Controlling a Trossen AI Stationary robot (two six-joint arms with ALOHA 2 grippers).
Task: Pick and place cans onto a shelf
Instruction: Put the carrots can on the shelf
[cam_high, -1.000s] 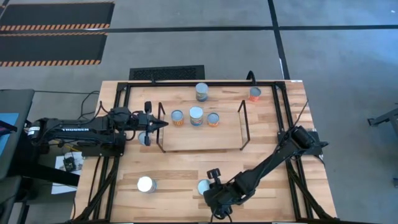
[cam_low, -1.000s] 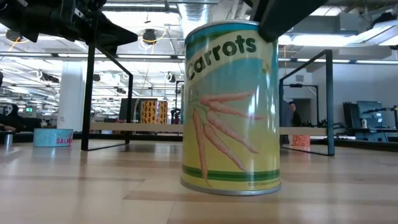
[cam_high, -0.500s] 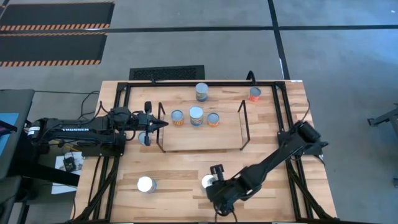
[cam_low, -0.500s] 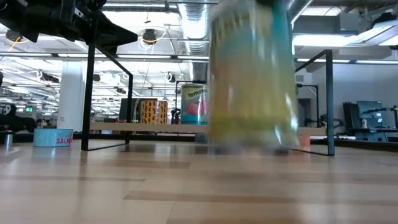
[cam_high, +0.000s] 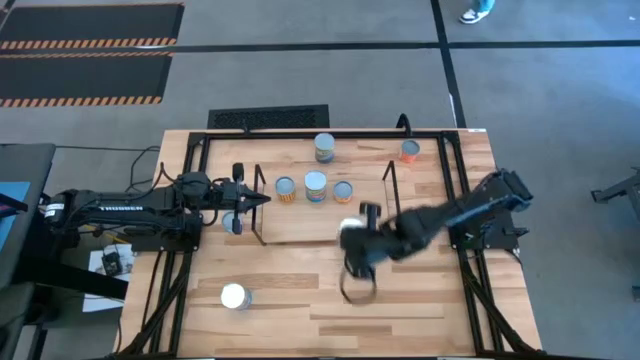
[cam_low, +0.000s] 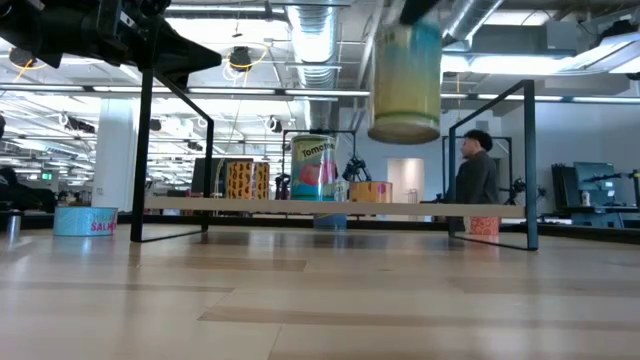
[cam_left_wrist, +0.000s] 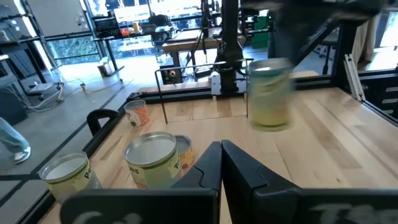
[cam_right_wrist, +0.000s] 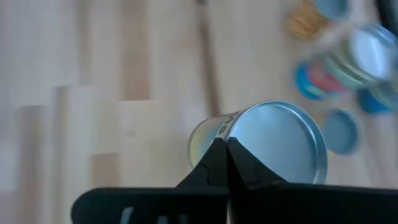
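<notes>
My right gripper (cam_high: 360, 246) is shut on a yellow and teal carrots can (cam_low: 405, 75) and holds it in the air off the near right part of the low wooden shelf (cam_high: 320, 222). Three cans (cam_high: 316, 186) stand on the shelf's far part. My left gripper (cam_high: 256, 201) is shut and empty, level at the shelf's left wire upright, above a flat blue can (cam_high: 233, 222). More cans stand on the table: one at the near left (cam_high: 236, 296), two beyond the shelf (cam_high: 324, 147) (cam_high: 409, 150). My right gripper holds the carrots can at its upper end, by the rim of its silvery top (cam_right_wrist: 249, 134). The fingers (cam_right_wrist: 214, 163) come from above at a slant. They hide the exact place of contact. The can hangs upright, lifted clear of table and shelf (cam_low: 405, 130).
Black frame bars run along the table's left, right and far sides (cam_high: 330, 132). The shelf's wire uprights (cam_high: 392, 200) stand at both its ends. Bare shelf boards lie near and right of the three cans. A person (cam_low: 478, 180) stands in the room behind the table.
My right gripper has lifted the carrots can off the table near its front edge. It has carried the can up and toward the far edge, as far as the shelf's near side. The can has stayed upright.
</notes>
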